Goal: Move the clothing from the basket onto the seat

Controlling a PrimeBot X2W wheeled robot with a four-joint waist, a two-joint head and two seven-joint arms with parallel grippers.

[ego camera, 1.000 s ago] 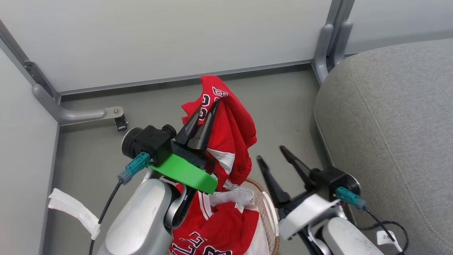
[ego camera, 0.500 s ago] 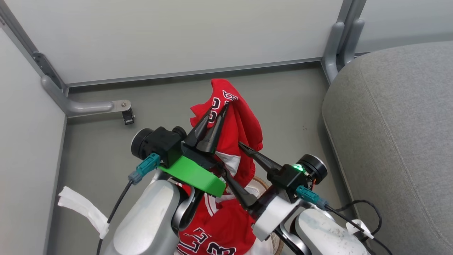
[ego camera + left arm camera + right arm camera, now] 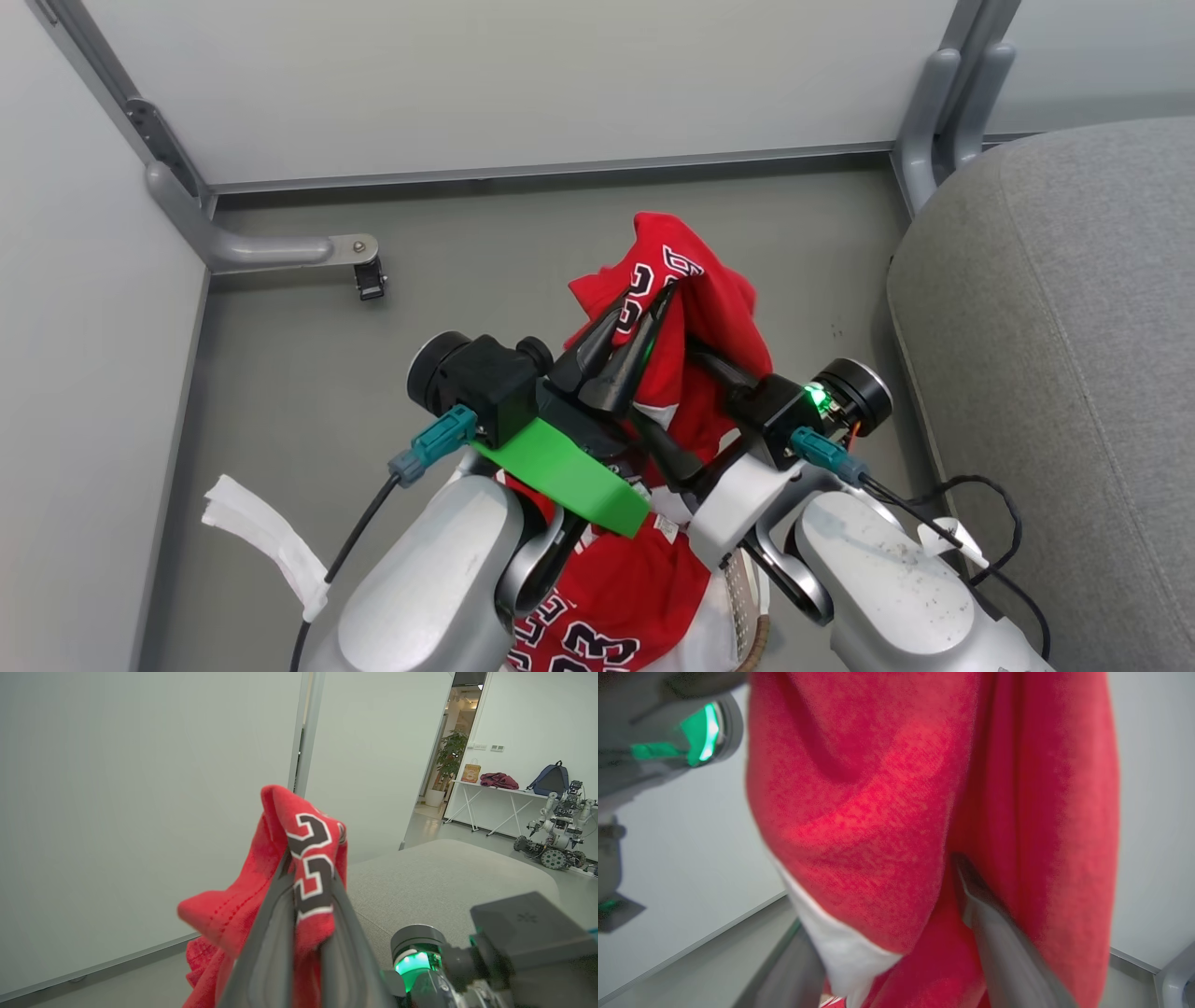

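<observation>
Tightly, left gripper (image 3: 648,293) pinching red garment (image 3: 719,299), right gripper (image 3: 873,877) open astride it

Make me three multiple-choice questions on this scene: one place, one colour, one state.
1. The lifted red garment hangs: A above the basket; B on a shelf; C in a drawer.
2. The left wrist's bracket is: A blue; B green; C yellow.
3. The right gripper is: A shut, empty; B shut on cloth; C open astride the garment.
1 A, the left gripper holds it up over the basket; 2 B, plainly green; 3 C, its fingers stand apart either side of the cloth.
</observation>
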